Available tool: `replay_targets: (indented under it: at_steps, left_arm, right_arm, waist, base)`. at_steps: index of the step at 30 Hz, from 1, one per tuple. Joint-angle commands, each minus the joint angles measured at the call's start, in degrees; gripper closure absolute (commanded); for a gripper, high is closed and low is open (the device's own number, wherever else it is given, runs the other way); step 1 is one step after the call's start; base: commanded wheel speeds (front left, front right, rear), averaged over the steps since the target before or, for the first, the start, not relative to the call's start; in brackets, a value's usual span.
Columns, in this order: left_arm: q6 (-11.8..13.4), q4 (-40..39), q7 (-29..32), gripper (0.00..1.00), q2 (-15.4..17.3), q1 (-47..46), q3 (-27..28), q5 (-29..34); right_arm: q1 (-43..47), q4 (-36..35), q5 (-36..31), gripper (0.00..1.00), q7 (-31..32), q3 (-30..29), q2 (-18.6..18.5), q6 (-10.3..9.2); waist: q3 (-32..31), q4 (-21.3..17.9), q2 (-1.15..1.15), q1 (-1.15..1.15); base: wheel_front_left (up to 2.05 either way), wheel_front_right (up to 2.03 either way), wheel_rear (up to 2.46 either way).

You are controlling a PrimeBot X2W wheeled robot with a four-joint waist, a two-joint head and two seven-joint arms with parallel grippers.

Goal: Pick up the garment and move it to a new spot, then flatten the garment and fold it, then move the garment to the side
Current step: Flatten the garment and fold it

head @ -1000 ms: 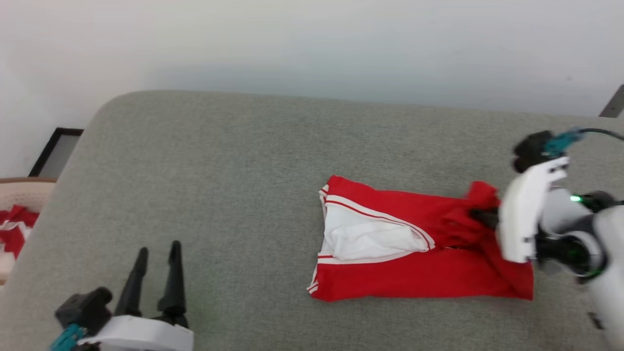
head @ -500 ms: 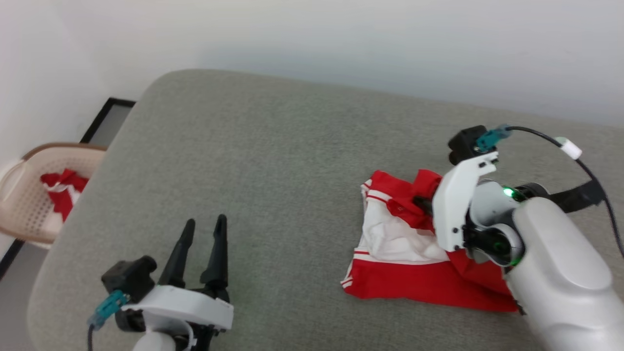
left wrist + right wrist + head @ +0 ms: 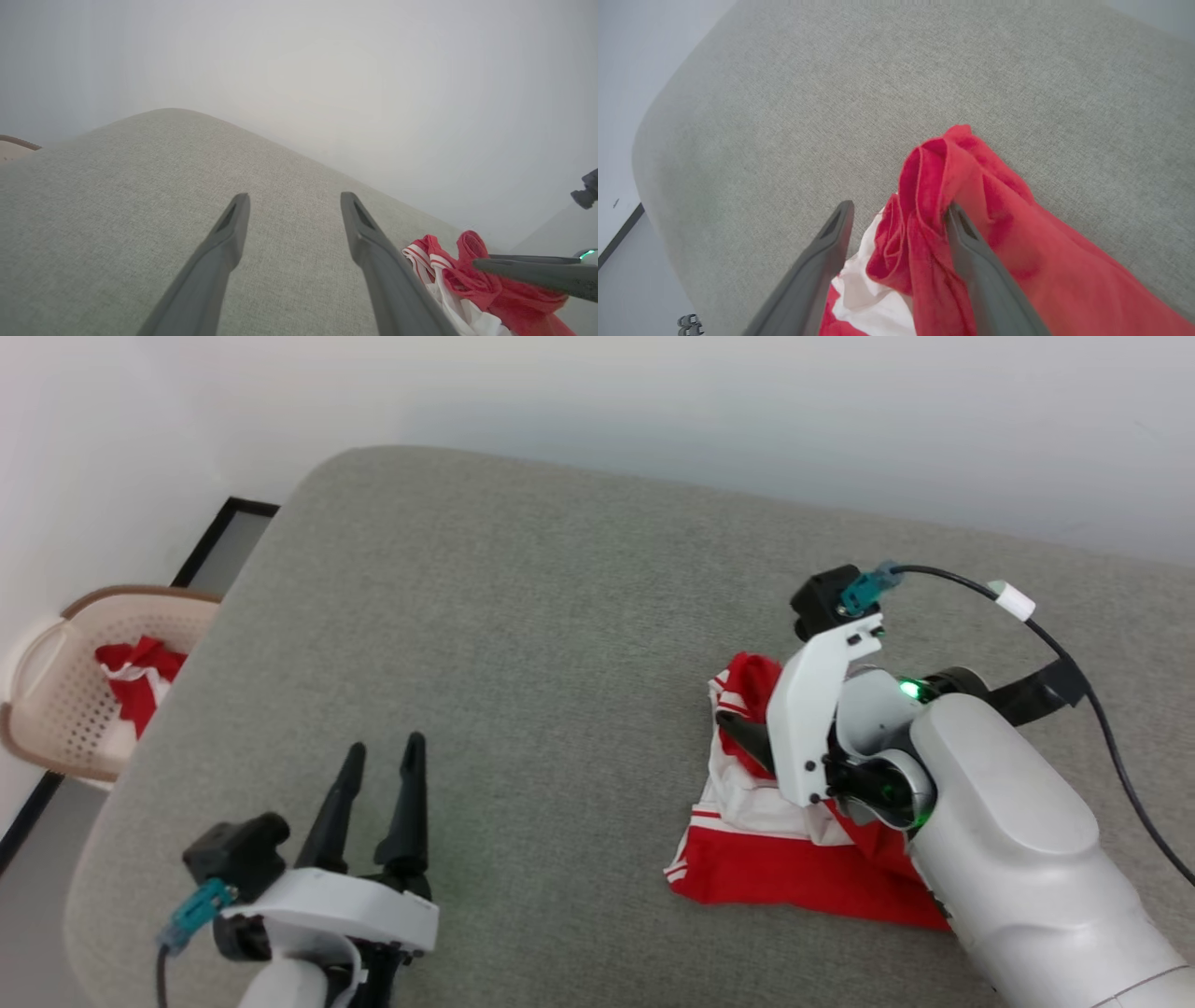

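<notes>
The garment [image 3: 775,877], a red T-shirt with white parts and striped trim, lies partly folded over itself on the right of the grey padded surface [image 3: 523,616]. My right gripper [image 3: 733,721] hovers over its left end. In the right wrist view the gripper [image 3: 899,206] stands open, with a bunched red fold of the garment [image 3: 994,224] lying loose between the fingers and against the right one. My left gripper [image 3: 385,743] is open and holds nothing at the lower left, well apart from the garment [image 3: 467,289]. The left wrist view shows its fingers spread [image 3: 294,197].
A beige perforated basket [image 3: 56,709] with red and white cloth [image 3: 140,681] in it stands on the floor beyond the surface's left edge. A pale wall runs along the far side. A black cable [image 3: 1102,709] trails off my right wrist.
The camera has shifted. My right gripper has carried the garment's red end leftward over the rest of it and has opened. The left gripper has stayed open.
</notes>
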Motion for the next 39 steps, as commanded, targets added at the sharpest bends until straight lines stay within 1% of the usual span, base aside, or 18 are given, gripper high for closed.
replay_targets:
  at_steps: [1,6,9,12,17,23,29,34,39]
  left_arm:
    - [-0.19,-0.16,0.05,0.00,0.40,0.64,0.40,-0.27]
    - [-0.19,-0.34,0.05,0.00,1.23,1.44,1.43,0.81]
    - [-0.19,-0.74,0.05,0.00,1.65,1.91,2.36,1.08]
    - [-0.19,-1.11,0.05,0.00,2.36,2.22,2.77,1.83]
    - [-0.19,-1.85,0.05,0.00,2.96,3.40,3.68,3.50]
    - [-0.19,-2.62,0.05,0.00,4.52,4.79,5.09,4.45]
    - [-0.19,-3.68,0.05,0.00,6.06,7.13,6.72,4.84]
    - [-0.19,-4.28,0.05,0.00,6.68,9.17,7.82,5.09]
    - [-0.19,-5.10,0.05,0.00,7.18,11.09,9.46,5.82]
  right_arm:
    - [-0.63,-0.33,0.49,0.00,-0.02,0.45,0.30,-0.05]
    - [-1.01,-4.10,3.30,0.00,-0.67,2.47,0.52,-0.05]
    - [-0.64,-7.48,4.64,0.00,-1.89,3.10,-0.01,-0.05]
    - [0.31,-10.72,5.83,0.00,-3.27,3.28,-1.18,-0.05]
    - [2.66,-15.91,6.16,0.00,-7.16,2.00,-4.96,-0.05]
    - [7.29,-20.47,5.34,0.00,-13.49,-1.06,-10.29,-0.05]
    - [13.40,-24.07,2.68,0.00,-21.91,-4.01,-15.14,-0.05]
    - [19.53,-25.46,1.27,0.00,-28.24,-7.18,-17.80,-0.05]
    - [25.49,-26.58,-0.79,0.00,-33.98,-11.18,-19.36,-0.05]
  waist:
    - [-0.27,-0.89,0.00,0.00]
    - [-0.93,-3.68,0.00,0.00]
    - [-1.40,-5.76,0.00,0.00]
    - [-2.01,-7.97,0.00,0.00]
    - [-3.20,-11.57,0.00,0.00]
    - [-4.74,-15.82,0.00,0.00]
    - [-6.19,-18.98,0.00,0.00]
    - [-7.38,-20.54,0.00,0.00]
    - [-8.09,-21.08,0.00,0.00]
  base:
    - [0.00,0.00,0.00]
    - [0.00,0.00,0.00]
    - [0.00,0.00,0.00]
    - [0.00,0.00,0.00]
    - [0.00,0.00,0.00]
    - [0.00,0.00,0.00]
    - [0.00,0.00,0.00]
    - [0.00,0.00,0.00]
    - [0.00,0.00,0.00]
